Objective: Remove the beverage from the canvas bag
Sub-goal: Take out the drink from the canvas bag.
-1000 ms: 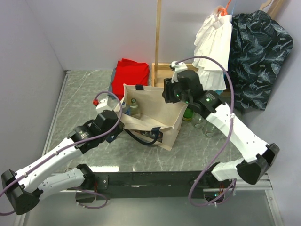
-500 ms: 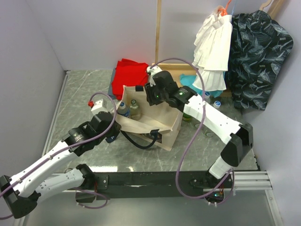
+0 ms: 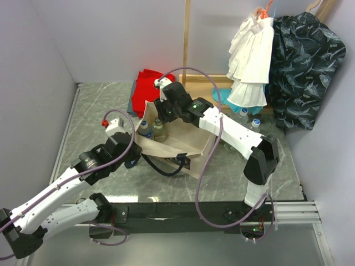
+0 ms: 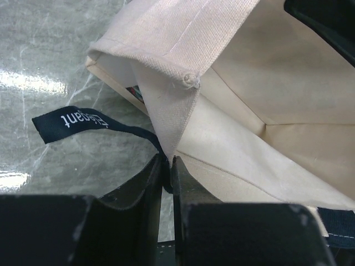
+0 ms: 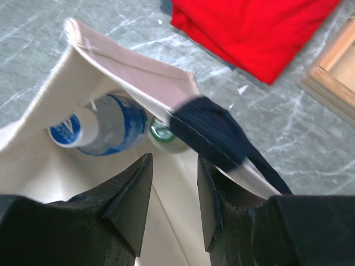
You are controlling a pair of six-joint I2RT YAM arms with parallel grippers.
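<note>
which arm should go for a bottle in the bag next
Right. The right gripper hangs over the canvas bag at its open mouth, jaws apart and empty, just above the blue-capped bottle and the green-capped bottle. The left gripper is clamped on the bag's rim, so it looks occupied.

Top camera: I'm high above and behind arm bases, tilted down toward far wall. Whole table (image 3: 94, 111) in frame, canvas bag (image 3: 183, 138) small at mid-surface.

Left wrist camera: I'm right up against canvas bag (image 4: 249, 83) at its near-left corner, sighting past left gripper (image 4: 168, 163) along rim into interior, surface off to left.

Right wrist camera: I'm close over far rim, looking steeply down past right gripper (image 5: 175, 166) into mouth, red cloth (image 5: 249, 27) beyond, toward far edge.

Canvas bag in all three views; red cloth shared by top and right wrist.
</note>
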